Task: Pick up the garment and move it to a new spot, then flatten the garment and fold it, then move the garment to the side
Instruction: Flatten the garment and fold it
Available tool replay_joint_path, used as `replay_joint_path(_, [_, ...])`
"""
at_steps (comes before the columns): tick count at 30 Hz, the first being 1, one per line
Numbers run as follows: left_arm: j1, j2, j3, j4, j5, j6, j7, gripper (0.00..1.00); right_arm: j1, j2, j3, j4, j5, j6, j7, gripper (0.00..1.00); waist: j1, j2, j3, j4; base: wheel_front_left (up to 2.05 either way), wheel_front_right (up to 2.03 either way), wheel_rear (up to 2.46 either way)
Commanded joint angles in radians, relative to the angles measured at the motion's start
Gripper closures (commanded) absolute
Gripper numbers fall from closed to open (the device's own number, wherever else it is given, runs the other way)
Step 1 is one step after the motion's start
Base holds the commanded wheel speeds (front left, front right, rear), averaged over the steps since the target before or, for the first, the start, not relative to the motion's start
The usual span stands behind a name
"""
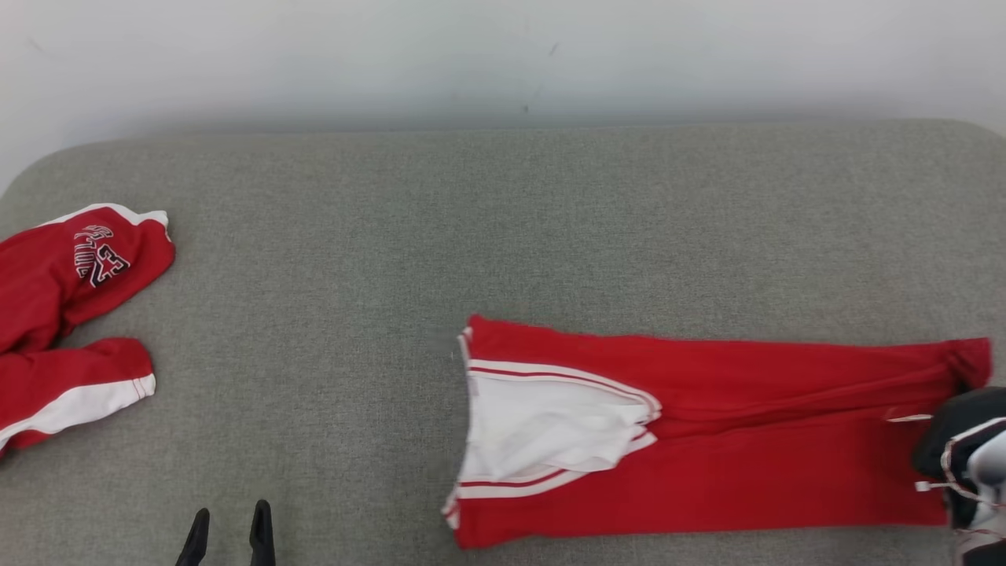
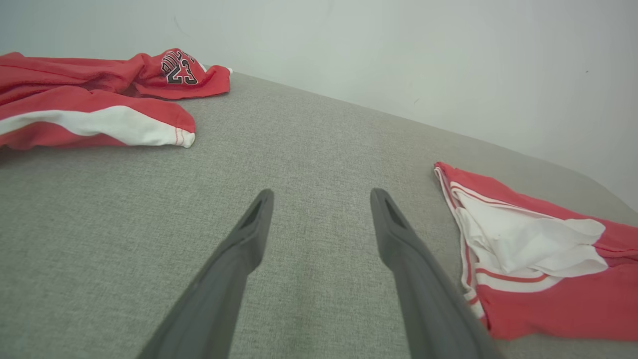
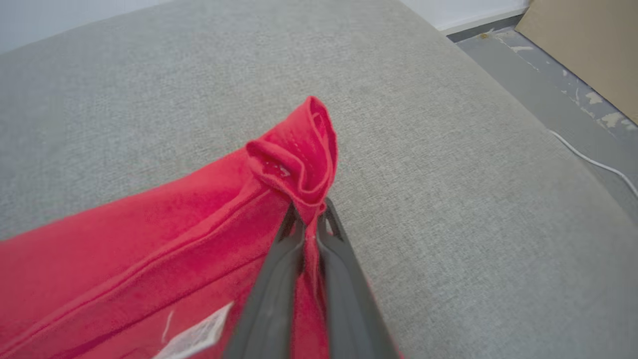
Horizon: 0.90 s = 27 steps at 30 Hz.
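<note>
The garment (image 1: 747, 440) is red with white side stripes and a white inner panel. It lies spread flat on the grey cushion (image 1: 330, 314), its white-lined opening (image 2: 528, 244) facing left. My right gripper (image 3: 310, 219) is shut on the garment's (image 3: 149, 239) far right corner, which bunches up above the fingertips. In the head view that arm's dark wrist (image 1: 967, 448) sits at the right edge, over the same corner. My left gripper (image 1: 229, 523) stands open near the front edge, with only bare cushion between its fingers (image 2: 254, 224).
A second red garment (image 1: 71, 314) with a number print (image 2: 179, 72) lies crumpled at the left end. A pale wall backs the cushion. Past the right edge are grey floor (image 3: 548, 85), a white cable (image 3: 593, 160) and a brown board (image 3: 588, 45).
</note>
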Motion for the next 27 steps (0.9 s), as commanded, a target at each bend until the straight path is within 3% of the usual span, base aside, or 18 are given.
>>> replay_joint_path(1, [0.008, -0.004, 0.004, 0.0, 0.007, 0.001, -0.003, 0.0, -0.007, -0.018, -0.023, -0.022, -0.019, -0.004, -0.005, 1.0, -0.0001, -0.0001, -0.003, -0.004, 0.0, 0.0, 0.0])
replay_joint_path(8, [0.012, -0.013, 0.002, -0.006, 0.001, 0.001, -0.003, 0.0, -0.004, -0.022, -0.08, -0.123, -0.069, -0.004, 0.017, 1.0, -0.0001, -0.0001, -0.02, -0.013, 0.0, 0.0, 0.0])
replay_joint_path(13, [0.017, -0.018, -0.007, 0.005, -0.005, 0.001, -0.003, 0.0, 0.024, 0.016, -0.031, -0.181, -0.047, -0.004, 0.045, 1.0, -0.0001, -0.0001, -0.046, -0.01, 0.0, 0.0, 0.0])
replay_joint_path(18, [0.026, -0.028, -0.012, 0.014, -0.009, 0.001, -0.003, 0.0, 0.083, 0.047, 0.119, -0.23, 0.062, -0.004, 0.077, 1.0, -0.0001, -0.0001, -0.085, -0.003, 0.0, 0.0, 0.0])
replay_joint_path(21, [0.033, -0.031, -0.011, 0.018, -0.012, 0.001, -0.003, 0.0, 0.127, 0.053, 0.244, -0.259, 0.158, -0.004, 0.103, 1.0, -0.0001, -0.0001, -0.107, 0.005, 0.0, 0.0, 0.0])
replay_joint_path(22, [0.04, -0.034, -0.012, 0.021, -0.014, 0.001, -0.003, 0.0, 0.153, 0.054, 0.329, -0.275, 0.23, -0.004, 0.114, 1.0, -0.0001, -0.0001, -0.119, 0.01, 0.0, 0.0, 0.0])
replay_joint_path(27, [0.042, -0.039, -0.017, 0.024, -0.016, 0.001, -0.003, 0.0, 0.179, 0.053, 0.495, -0.298, 0.361, -0.004, 0.116, 1.0, -0.0001, -0.0001, -0.135, 0.029, 0.0, 0.0, 0.0])
